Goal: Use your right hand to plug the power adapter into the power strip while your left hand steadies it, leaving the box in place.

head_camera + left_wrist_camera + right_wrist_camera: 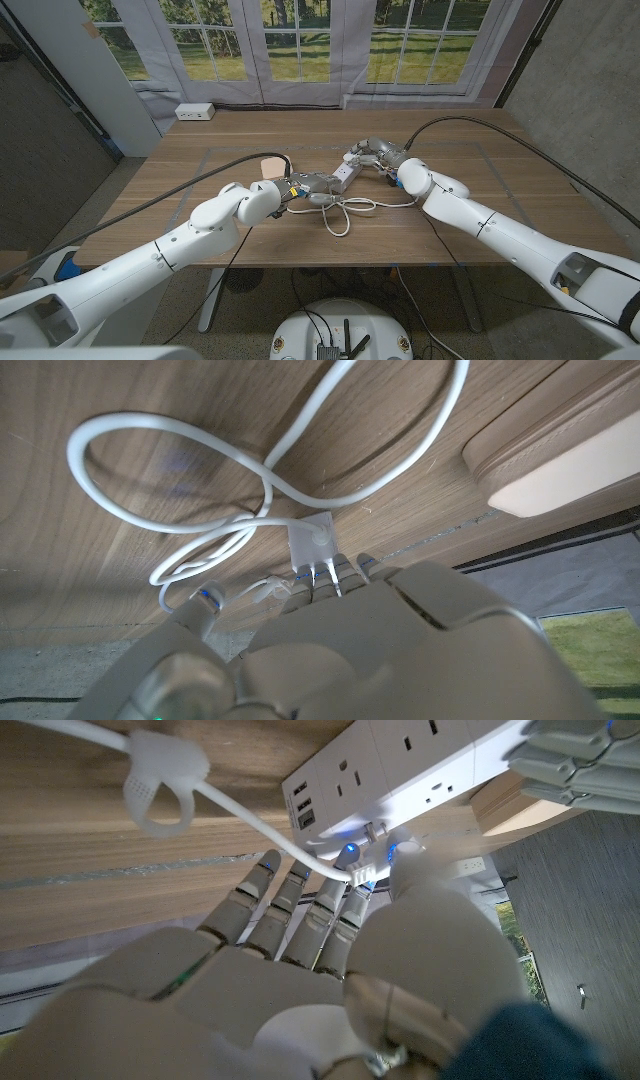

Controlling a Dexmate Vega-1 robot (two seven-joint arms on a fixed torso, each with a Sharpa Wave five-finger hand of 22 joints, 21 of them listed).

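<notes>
The white power strip (347,172) lies slantwise at the table's middle. My left hand (300,188) is open at its near end; those fingers (580,760) lie over the strip (390,765). My right hand (378,155) curls over the far end. In the right wrist view this hand (300,970) pinches the small white power adapter plug (358,875) with its thin cable, just beside the strip's socket face. The tan box (270,165) stands behind my left hand. The strip's cable enters its near end at my left hand's (400,650) fingertips.
Loose loops of white cable (338,212) lie on the wood in front of the strip, also looped past its near end. A cable tie (160,775) hangs on the thin cable. The box (560,445) sits close by my left hand. Windows stand behind the table.
</notes>
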